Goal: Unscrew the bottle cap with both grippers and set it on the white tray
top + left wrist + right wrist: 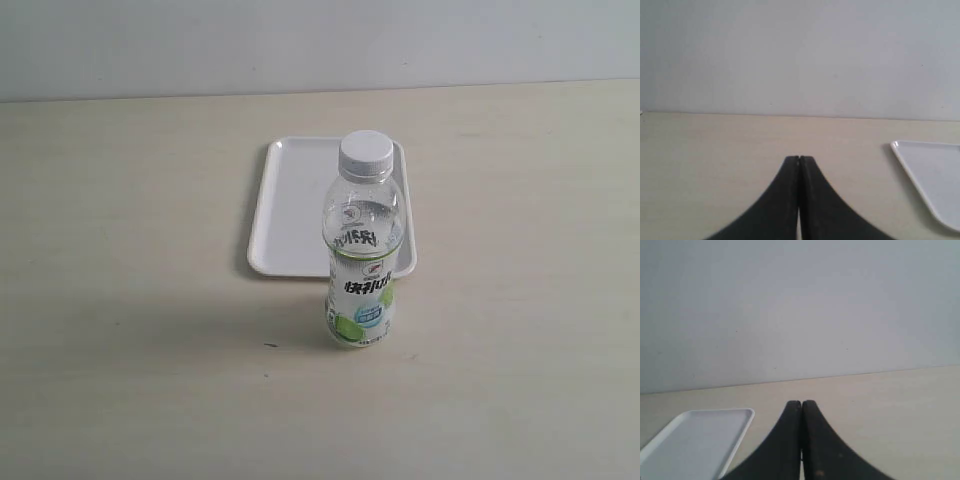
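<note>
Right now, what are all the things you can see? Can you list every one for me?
bottle: one, clear with a white-and-green label, standing upright on the table, nearer the exterior camera than the tray
bottle cap: one, white, on the bottle's neck
white tray: one, white, lying flat on the table behind the bottle
table: one, pale beige, under everything
wall: one, light grey, behind the table
left gripper: one, black, shut, holding nothing, seen only in its own wrist view
right gripper: one, black, shut, holding nothing, seen only in its own wrist view
</note>
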You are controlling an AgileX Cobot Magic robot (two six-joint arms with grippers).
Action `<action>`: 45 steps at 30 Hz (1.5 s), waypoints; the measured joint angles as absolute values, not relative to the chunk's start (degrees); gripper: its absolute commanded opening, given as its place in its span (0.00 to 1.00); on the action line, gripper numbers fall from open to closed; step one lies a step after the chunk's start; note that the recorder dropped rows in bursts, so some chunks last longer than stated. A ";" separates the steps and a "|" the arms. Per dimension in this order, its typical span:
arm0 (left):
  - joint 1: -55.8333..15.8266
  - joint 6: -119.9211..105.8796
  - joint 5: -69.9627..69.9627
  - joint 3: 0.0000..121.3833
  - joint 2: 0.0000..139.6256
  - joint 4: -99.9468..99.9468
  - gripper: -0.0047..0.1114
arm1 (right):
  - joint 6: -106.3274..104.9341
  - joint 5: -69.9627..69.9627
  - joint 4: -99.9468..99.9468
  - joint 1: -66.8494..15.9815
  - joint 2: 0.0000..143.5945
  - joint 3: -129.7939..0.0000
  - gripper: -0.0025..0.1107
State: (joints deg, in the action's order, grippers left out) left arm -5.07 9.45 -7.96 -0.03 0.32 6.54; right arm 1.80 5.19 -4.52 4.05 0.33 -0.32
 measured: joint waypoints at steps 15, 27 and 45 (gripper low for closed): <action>-5.07 9.45 -7.96 -0.03 0.32 6.45 0.04 | 1.80 5.30 -4.52 4.05 0.33 -0.32 0.02; -5.07 9.45 -7.98 -0.03 0.32 6.45 0.04 | 1.80 5.08 -4.52 4.05 0.33 -0.32 0.02; -5.07 9.45 -8.09 -0.03 0.32 6.45 0.04 | 9.50 -5.26 -12.27 4.05 0.33 -0.32 0.02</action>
State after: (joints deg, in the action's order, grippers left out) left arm -5.07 9.45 -8.09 -0.03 0.32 6.45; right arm 9.50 -5.26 -12.27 4.05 0.33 -0.32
